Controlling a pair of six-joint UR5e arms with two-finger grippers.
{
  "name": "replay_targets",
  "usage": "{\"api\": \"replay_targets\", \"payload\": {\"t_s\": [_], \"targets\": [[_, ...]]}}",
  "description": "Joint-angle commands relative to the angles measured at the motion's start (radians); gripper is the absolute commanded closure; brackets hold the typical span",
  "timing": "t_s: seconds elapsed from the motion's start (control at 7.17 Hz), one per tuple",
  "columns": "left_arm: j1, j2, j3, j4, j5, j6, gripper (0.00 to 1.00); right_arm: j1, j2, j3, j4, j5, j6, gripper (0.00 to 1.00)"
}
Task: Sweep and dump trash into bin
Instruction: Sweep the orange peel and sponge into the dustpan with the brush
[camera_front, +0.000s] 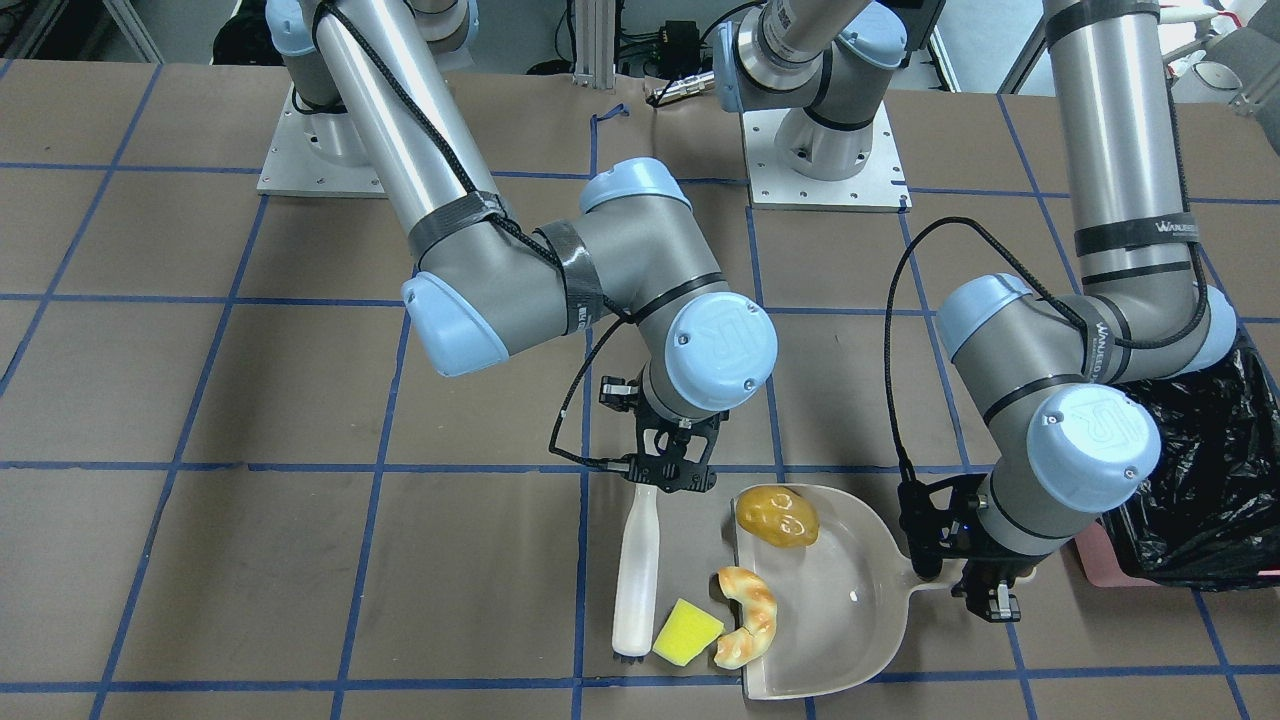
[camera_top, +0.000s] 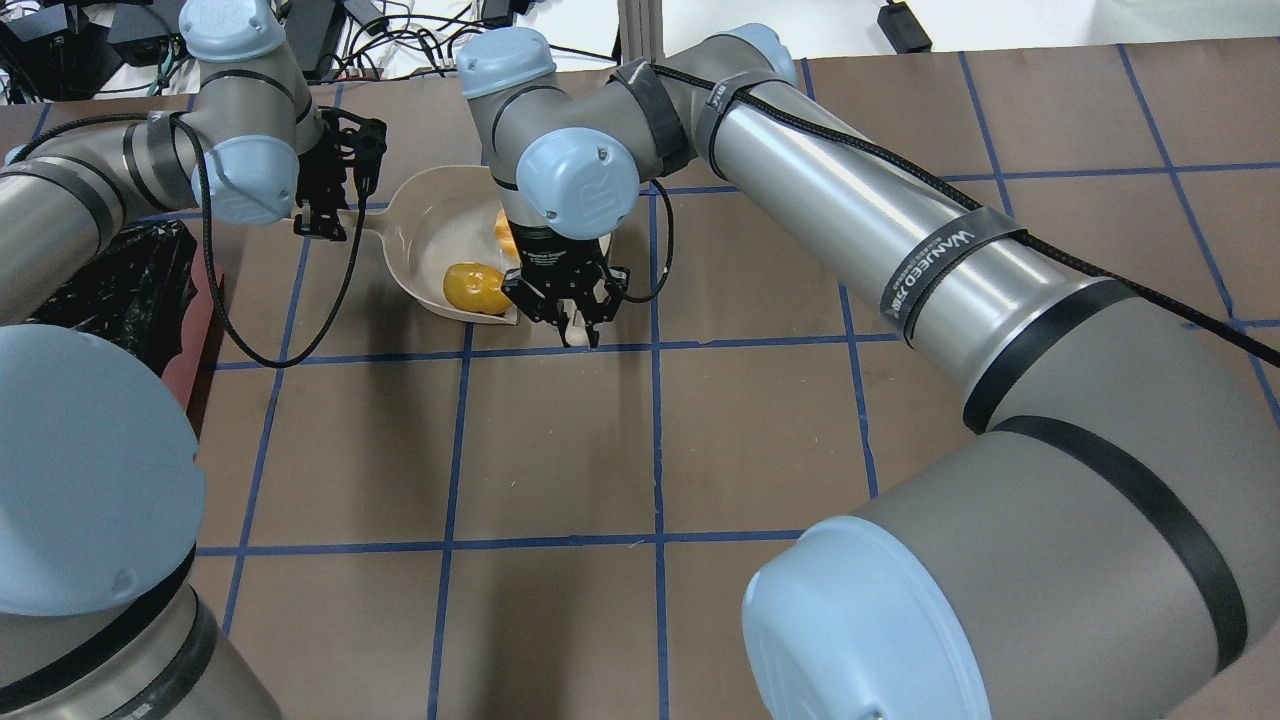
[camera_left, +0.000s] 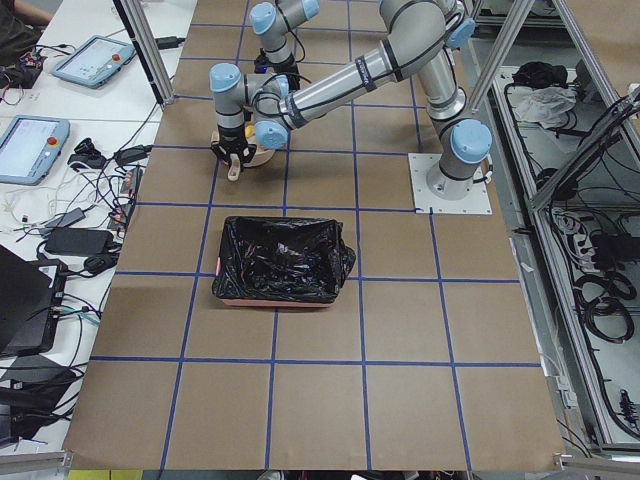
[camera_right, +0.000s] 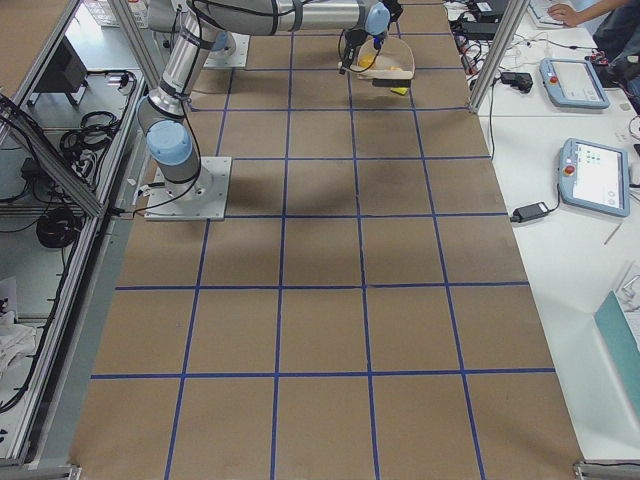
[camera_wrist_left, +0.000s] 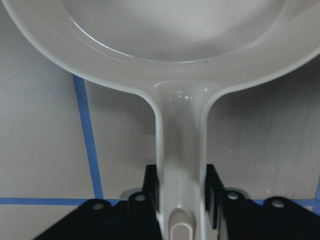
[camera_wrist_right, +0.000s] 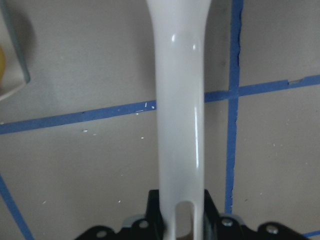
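The beige dustpan (camera_front: 850, 600) lies on the table. My left gripper (camera_front: 940, 570) is shut on its handle (camera_wrist_left: 180, 150). The golden-brown potato (camera_front: 777, 517) sits inside the pan. The tan croissant (camera_front: 748, 615) lies across the pan's open edge. The yellow sponge (camera_front: 686, 632) is on the table between the croissant and the brush head. My right gripper (camera_front: 668, 475) is shut on the white brush handle (camera_wrist_right: 180, 110), with the brush (camera_front: 636, 585) held up beside the pan. The pink bin with its black bag (camera_front: 1200, 480) stands behind my left arm, on its outer side.
The bin also shows in the overhead view (camera_top: 120, 290) and in the exterior left view (camera_left: 280, 260). My right arm's long forearm (camera_top: 860, 230) reaches across the table. Blue tape lines grid the brown tabletop.
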Motion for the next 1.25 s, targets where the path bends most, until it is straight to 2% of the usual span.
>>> {"api": "replay_targets", "payload": {"t_s": [0.0, 0.28, 0.56, 1.12], "targets": [[0.000, 0.000, 0.000, 0.000, 0.002, -0.002, 0.76, -0.010, 0.035, 0.003, 0.002, 0.002, 0.012, 1.00], [0.000, 0.003, 0.000, 0.000, 0.003, 0.000, 0.76, -0.022, 0.033, -0.001, -0.003, 0.002, 0.029, 1.00], [0.000, 0.003, 0.000, 0.000, 0.002, 0.000, 0.76, -0.036, 0.038, -0.006, -0.054, -0.007, 0.020, 1.00], [0.000, 0.000, 0.000, 0.000, 0.002, -0.002, 0.76, -0.030, 0.043, -0.007, -0.044, 0.006, -0.014, 1.00]]}}
